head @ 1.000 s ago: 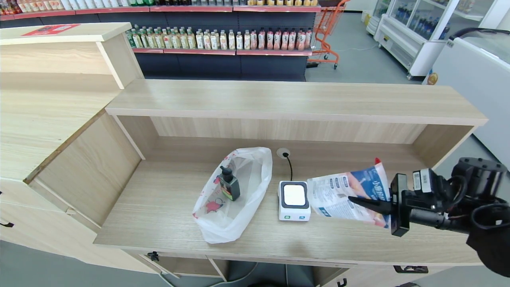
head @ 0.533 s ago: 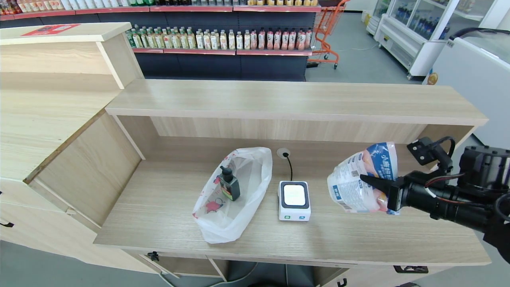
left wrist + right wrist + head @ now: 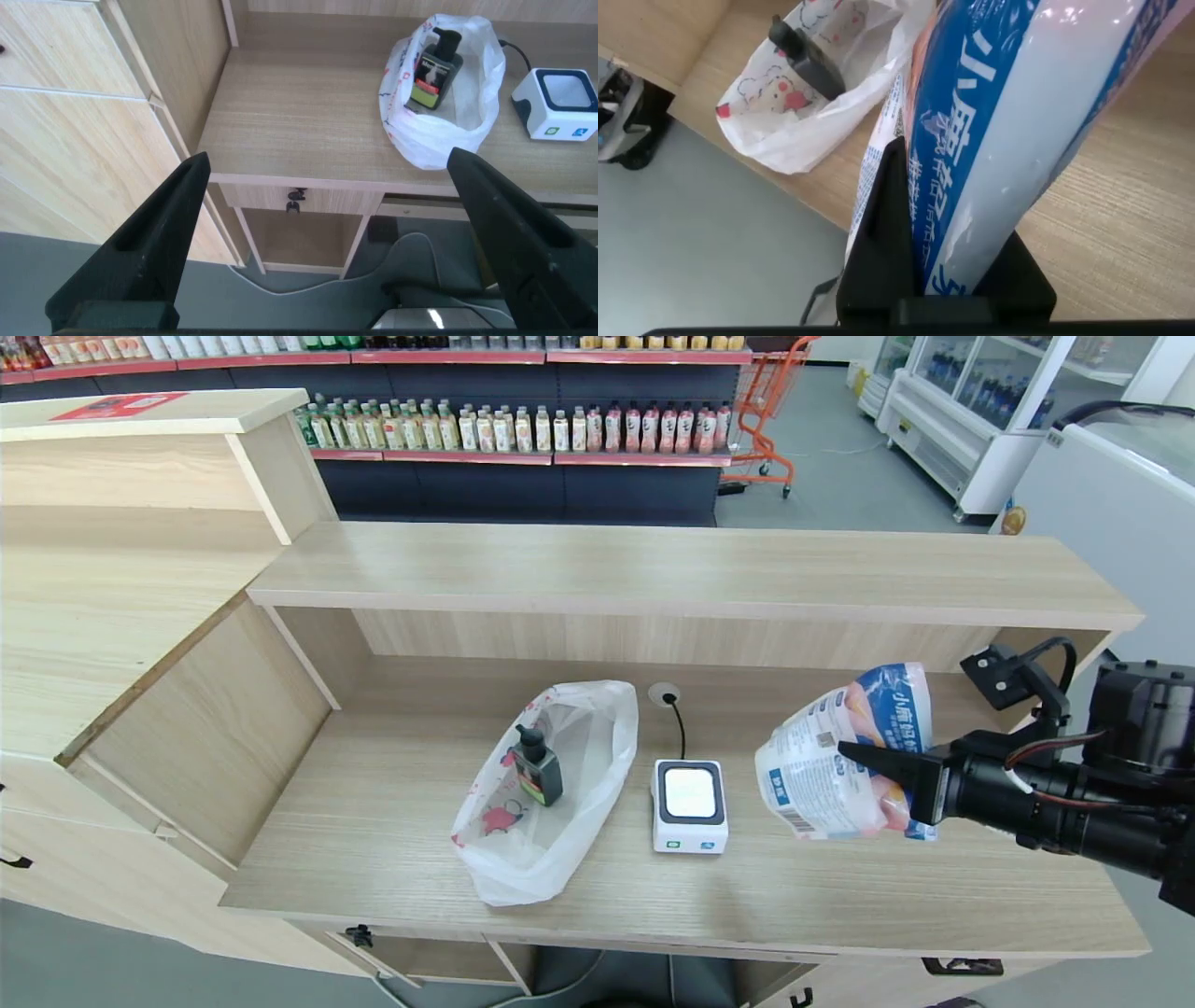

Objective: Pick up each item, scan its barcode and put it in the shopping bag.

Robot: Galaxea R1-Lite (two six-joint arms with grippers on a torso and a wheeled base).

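Turning the packet is what the last second comes down to: the blue, white and pink plastic food packet (image 3: 810,786), which lay nearly flat and low with its end close beside the white square barcode scanner (image 3: 690,803), has been lifted, swung away to the robot's right and stood up on a slant, and in the last half second it has edged slightly back toward the scanner. The right hand (image 3: 870,782) is clamped on the packet's middle, one dark finger across its printed face, and holds it in the air above the light wooden table (image 3: 373,821), apart from the scanner. A small barcode panel shows near the packet's lower end, so the scan seems to be in hand rather than finished, and that end probably needs bringing over the scanner's lit window. The white plastic shopping bag (image 3: 602,728) lies open left of the scanner with a dark pump bottle (image 3: 538,770) already inside. The left hand (image 3: 329,159) hangs spread wide and empty, off the table's front edge.
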